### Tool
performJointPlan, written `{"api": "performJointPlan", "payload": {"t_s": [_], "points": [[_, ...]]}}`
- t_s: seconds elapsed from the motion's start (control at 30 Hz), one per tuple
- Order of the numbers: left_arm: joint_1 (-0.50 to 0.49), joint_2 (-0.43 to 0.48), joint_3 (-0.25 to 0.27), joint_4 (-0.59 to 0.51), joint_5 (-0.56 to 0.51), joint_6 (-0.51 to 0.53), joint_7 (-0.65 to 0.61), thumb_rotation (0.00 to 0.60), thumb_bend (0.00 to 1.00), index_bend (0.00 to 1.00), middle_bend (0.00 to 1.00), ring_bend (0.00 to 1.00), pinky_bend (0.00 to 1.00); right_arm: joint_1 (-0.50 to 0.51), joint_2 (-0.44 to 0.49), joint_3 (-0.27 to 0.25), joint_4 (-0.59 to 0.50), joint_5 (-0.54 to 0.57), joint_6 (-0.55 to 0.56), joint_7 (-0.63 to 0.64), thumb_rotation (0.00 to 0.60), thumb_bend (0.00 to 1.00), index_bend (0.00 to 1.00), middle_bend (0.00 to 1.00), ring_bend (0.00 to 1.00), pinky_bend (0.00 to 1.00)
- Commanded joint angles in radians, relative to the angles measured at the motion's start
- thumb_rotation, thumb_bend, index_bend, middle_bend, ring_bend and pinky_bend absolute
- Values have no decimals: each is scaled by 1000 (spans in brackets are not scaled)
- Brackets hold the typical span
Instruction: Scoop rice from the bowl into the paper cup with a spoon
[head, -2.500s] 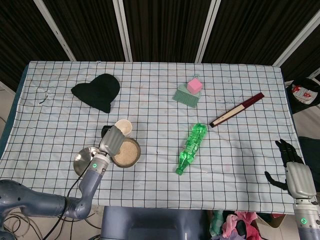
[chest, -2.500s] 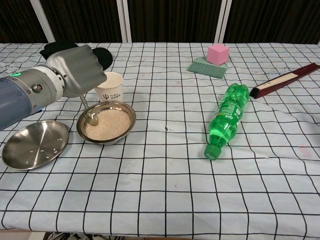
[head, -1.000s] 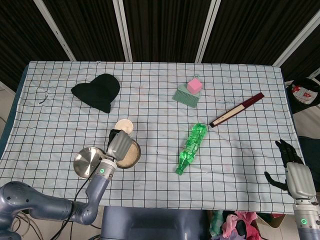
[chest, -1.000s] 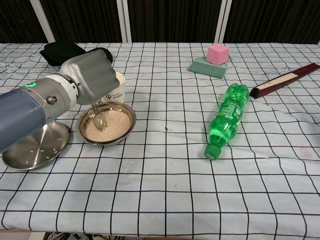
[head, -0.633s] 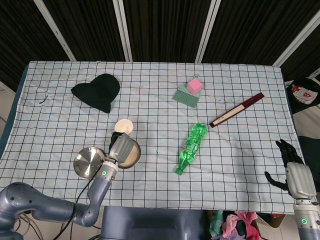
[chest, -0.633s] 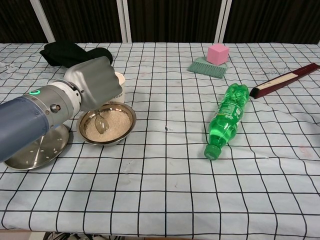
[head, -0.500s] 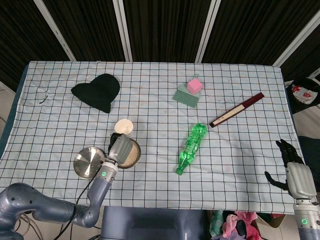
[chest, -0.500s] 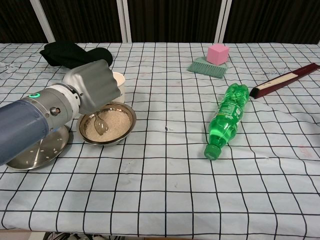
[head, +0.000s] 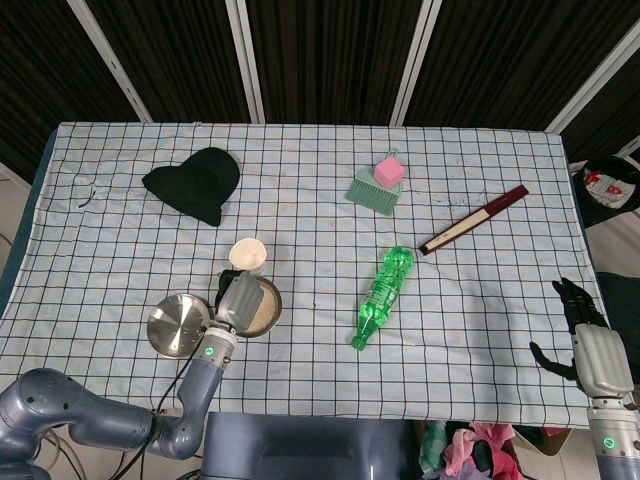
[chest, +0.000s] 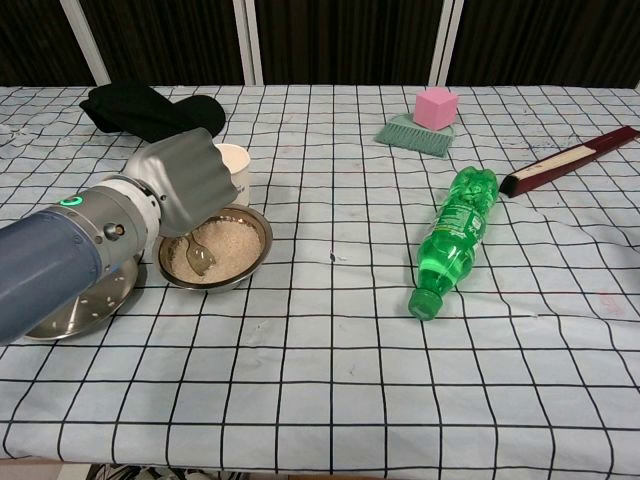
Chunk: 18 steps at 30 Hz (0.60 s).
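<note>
Your left hand (chest: 185, 185) is clenched around the spoon (chest: 197, 255), whose head dips into the rice in the bowl (chest: 250, 262) just below and in front of the hand. The paper cup (chest: 236, 165) stands upright just behind the hand, touching or nearly touching the bowl's far rim; which of the two cannot be told. A steel plate (head: 168, 326) lies flat beside the bowl, on the outer side of your left wrist, with a few grains on it.

Your right hand (head: 588, 345) hangs off the worktop's near right corner, well apart from everything, fingers spread and holding nothing.

The worktop (chest: 330, 380) is covered by a pale cloth with a black grid, slightly rumpled in places. Farther across from your left hand, a green bottle (chest: 451, 238) lies on its side. Beyond it lie a green brush with a pink block (chest: 423, 122) and a dark red closed fan (chest: 570, 158). A black beanie (head: 197, 182) sits on the far side, behind the cup. The room behind is dark slatted panelling split by pale bars.
</note>
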Motion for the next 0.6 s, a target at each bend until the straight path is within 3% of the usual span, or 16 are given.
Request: {"api": "performJointPlan", "payload": {"t_s": [0.03, 0.6], "points": [[1, -6, 2, 5, -1, 4, 5, 600, 523, 789, 1000, 1000, 1000, 0, 0, 0, 0, 0, 0, 1, 600, 228, 0, 0, 0, 187], [17, -56, -5, 42, 8, 37, 16, 600, 526, 791, 1000, 1000, 1000, -1, 1, 2, -1, 2, 1, 7, 600, 227, 0, 0, 0, 187]]}}
